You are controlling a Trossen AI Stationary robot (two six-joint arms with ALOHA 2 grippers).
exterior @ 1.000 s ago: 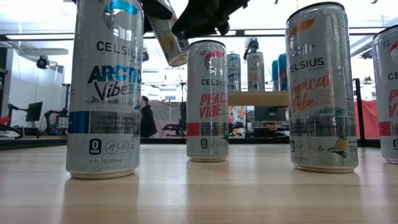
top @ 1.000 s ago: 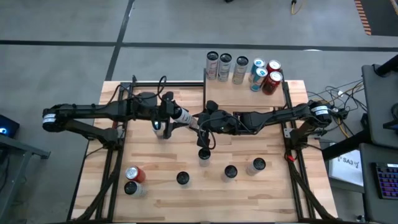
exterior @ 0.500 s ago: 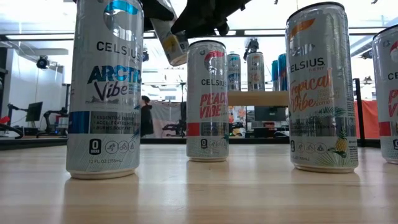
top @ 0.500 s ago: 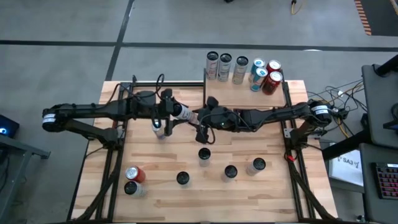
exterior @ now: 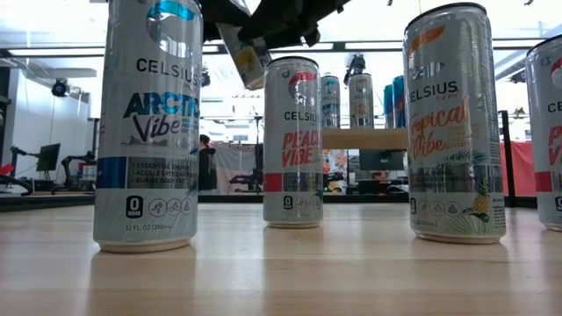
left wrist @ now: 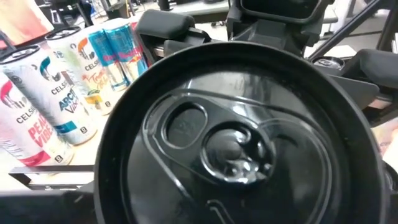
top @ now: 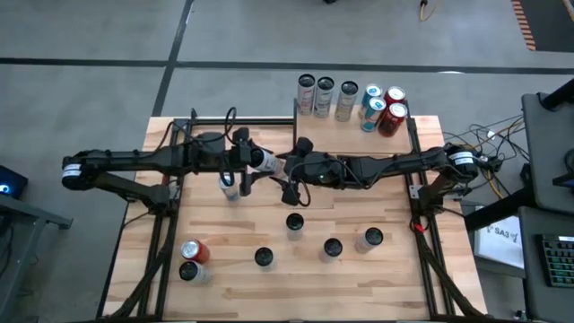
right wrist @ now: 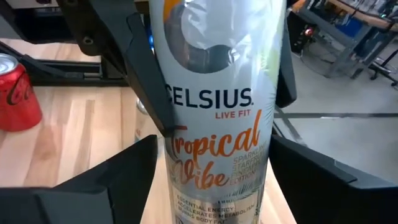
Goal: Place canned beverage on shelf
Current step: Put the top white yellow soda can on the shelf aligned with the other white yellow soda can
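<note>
The plank table [top: 224, 278] is carrying loose cans along its near edge and the shelf [top: 352, 136] at its far edge, toward the right corner. Above the table's middle, the left gripper [top: 247, 164] is clamping the tilted can [top: 265, 163], while the right gripper [top: 289, 175] is flanking it with fingers spread. Judging by this, the right should be closing squarely on the body before the left lets go. The can's label is reading "CELSIUS LIVE FIT Tropical Vibe"; the standing cans are showing "Arctic Vibe" [exterior: 147, 123] and "Peach Vibe" [exterior: 292, 140].
</note>
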